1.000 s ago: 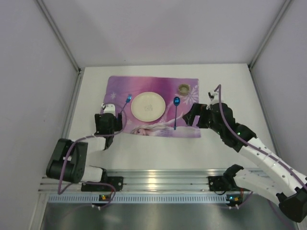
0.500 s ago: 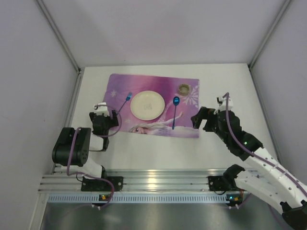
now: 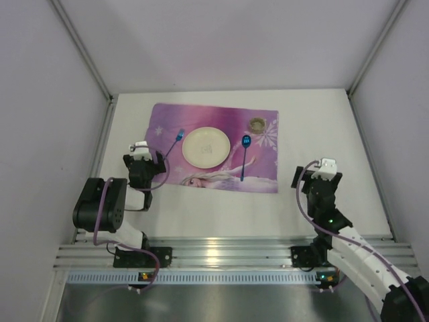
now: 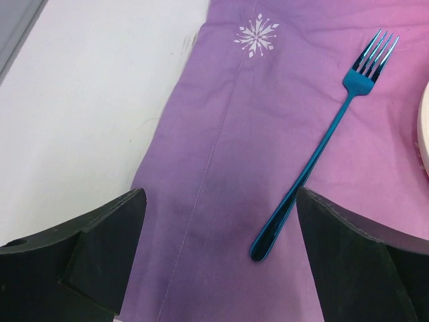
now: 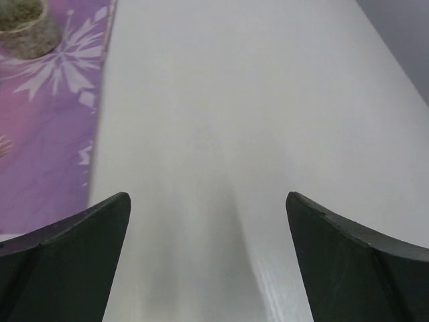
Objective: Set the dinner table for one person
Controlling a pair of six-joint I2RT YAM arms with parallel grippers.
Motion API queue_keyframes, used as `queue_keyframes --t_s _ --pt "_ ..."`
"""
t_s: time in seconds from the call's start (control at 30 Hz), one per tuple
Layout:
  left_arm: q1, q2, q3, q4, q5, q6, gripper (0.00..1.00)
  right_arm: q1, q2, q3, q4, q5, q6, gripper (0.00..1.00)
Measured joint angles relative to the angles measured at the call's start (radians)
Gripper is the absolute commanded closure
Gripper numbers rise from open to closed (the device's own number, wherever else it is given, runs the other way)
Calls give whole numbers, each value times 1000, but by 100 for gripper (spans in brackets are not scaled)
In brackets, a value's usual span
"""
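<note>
One dinner table is filling the frame's middle, long axis running left to right — bearing one placemat, plate, fork, spoon and cup. Left gripper and right gripper are both gaping wide, holding nothing.

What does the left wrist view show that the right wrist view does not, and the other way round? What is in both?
Only the left wrist view: a blue fork lying on the placemat, and the edge of the plate at the right border.

Only the right wrist view: the cup in the top left corner, standing on the placemat.

Both: the purple placemat, the white table, and each view's own hand, the left hand and the right hand, open and holding nothing.
</note>
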Motion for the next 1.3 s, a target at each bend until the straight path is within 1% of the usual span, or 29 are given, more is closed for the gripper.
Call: queue_keyframes --t_s 0.1,0.2,0.27,0.3,0.37,0.47,0.53,0.6,0.7,0.77,0.83,0.9,1.03,1.3 --pt "0 0 0 0 0 -1 1 -153 117 -38 204 -76 -62 0" --pt "0 0 0 0 0 -2 1 -295 299 -73 445 -167 -93 0" --pt "0 0 0 0 0 -2 1 -370 466 -72 596 -256 -135 0" --pt "0 0 0 0 0 -2 1 -393 537 -59 632 -295 -150 0" --pt "0 0 0 1 0 -3 1 -421 656 18 632 -367 -174 0" --pt "0 0 1 1 0 -4 1 -454 773 177 612 -491 -199 0" --pt "0 0 1 1 0 -5 1 -463 793 231 621 -563 -214 0" --pt "0 0 1 1 0 -5 1 -463 781 222 663 -609 -216 0" --pt "0 0 1 1 0 -5 1 -465 777 89 857 -629 -206 0" --pt "0 0 1 1 0 -5 1 -467 818 5 959 -647 -207 0" --pt "0 0 1 1 0 -5 1 -468 871 -12 978 -689 -212 0" --pt "0 0 1 1 0 -5 1 -468 891 14 970 -721 -216 0" --pt "0 0 1 1 0 -5 1 -469 893 68 990 -740 -217 0" --pt "0 0 1 1 0 -5 1 -469 893 76 1002 -747 -217 0"
